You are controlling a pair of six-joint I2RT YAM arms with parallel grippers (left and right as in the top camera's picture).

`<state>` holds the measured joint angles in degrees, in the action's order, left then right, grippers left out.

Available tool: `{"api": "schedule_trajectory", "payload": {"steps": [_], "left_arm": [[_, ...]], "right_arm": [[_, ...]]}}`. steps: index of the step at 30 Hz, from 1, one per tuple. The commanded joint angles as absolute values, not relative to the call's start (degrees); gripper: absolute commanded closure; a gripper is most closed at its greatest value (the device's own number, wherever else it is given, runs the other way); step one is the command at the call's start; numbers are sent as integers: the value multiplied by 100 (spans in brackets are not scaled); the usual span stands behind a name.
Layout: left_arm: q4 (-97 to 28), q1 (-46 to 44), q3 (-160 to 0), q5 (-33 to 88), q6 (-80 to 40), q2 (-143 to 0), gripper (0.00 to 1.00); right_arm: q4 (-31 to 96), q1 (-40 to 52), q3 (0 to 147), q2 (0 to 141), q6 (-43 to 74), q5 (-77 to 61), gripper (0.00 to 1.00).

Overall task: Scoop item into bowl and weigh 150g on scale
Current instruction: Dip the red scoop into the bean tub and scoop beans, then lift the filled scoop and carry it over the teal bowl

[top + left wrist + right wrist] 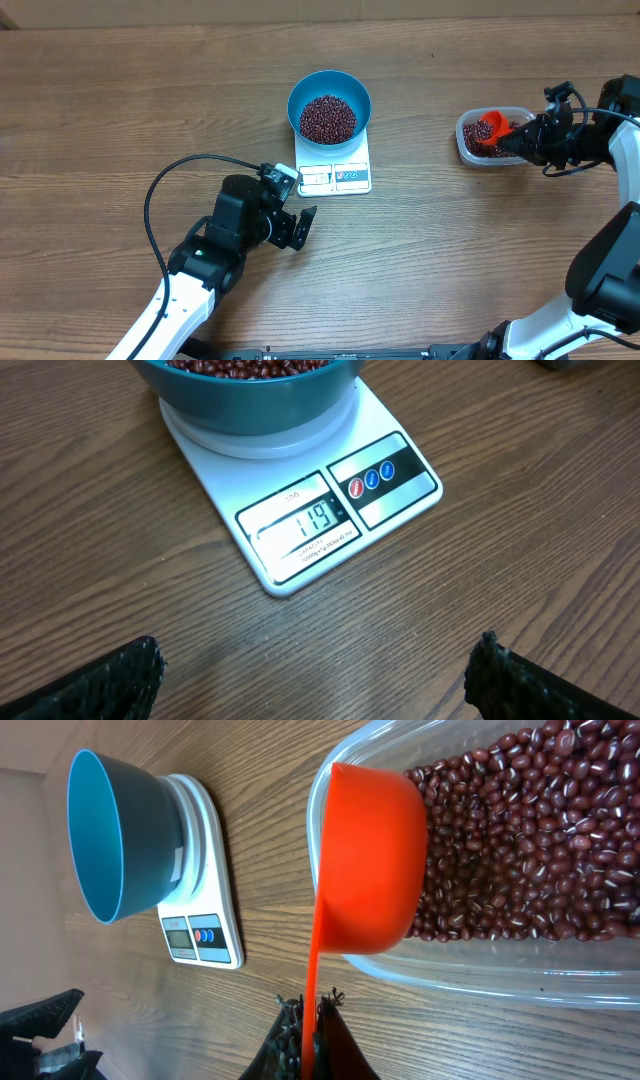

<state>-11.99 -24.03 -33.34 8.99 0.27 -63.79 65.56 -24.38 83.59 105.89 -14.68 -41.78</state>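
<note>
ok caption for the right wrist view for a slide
Right gripper holds an orange scoop at the tub of beans; blue bowl on the scale beyond.

Blue bowl [296,100] of red-brown beans [328,118] sits on white scale [335,178].

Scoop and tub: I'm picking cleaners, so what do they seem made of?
The scoop looks like orange plastic, smooth with a soft sheen, moulded in one piece with its handle. The tub seems to be clear glossy plastic: the beans show through its wall, and its rim catches light.

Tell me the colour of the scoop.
Bright orange-red: the scoop shows best in the right wrist view.
</note>
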Motion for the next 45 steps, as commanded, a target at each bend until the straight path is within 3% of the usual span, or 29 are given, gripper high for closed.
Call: {"api": "schedule_trajectory", "payload": {"steps": [1, 20, 34, 45], "left_arm": [[-1175, -2436, -3358, 965, -21, -6407, 0], [-1173, -2436, -3358, 967, -21, -6407, 0], [-1170, -2436, -3358, 967, -21, -6407, 0], [-1177, -2436, -3358, 965, -21, -6407, 1]], "right_arm": [[6558, -2464, 8549, 10619, -1527, -4440, 96], [6783, -2504, 8560, 10619, -1848, -6080, 96], [6676, -1173, 9028, 10619, -1492, -6158, 96], [5360, 381, 9345, 10619, -301, -5457, 96]]}}
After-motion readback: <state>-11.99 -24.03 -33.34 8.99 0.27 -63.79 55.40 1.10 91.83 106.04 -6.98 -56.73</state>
